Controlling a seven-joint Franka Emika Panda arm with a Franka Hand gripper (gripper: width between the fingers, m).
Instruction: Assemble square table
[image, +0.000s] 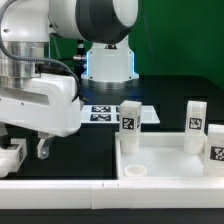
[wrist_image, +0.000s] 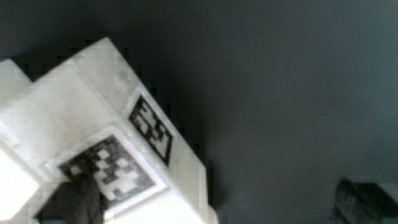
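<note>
exterior view: bright, even light from above, sharp focus | white plastic square tray-like top (image: 170, 166) nearly blown out, rim shaded soft grey | matte black worktop (image: 100, 140) flat and dark to its far edge | wrist view: dimmer, heavily blurred | short white tagged leg (wrist_image: 98, 130) out of focus, tag edges smeared

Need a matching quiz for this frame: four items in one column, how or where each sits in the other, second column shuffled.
Items:
1. marker board
2. table top
3. long white bar
4. leg

States:
A. stands upright, tag facing the camera
B. lies flat, printed with several tags
C. rim up, on the exterior view's right
D. stretches across the foreground

Pairs: 1-B, 2-C, 3-D, 4-A
</note>
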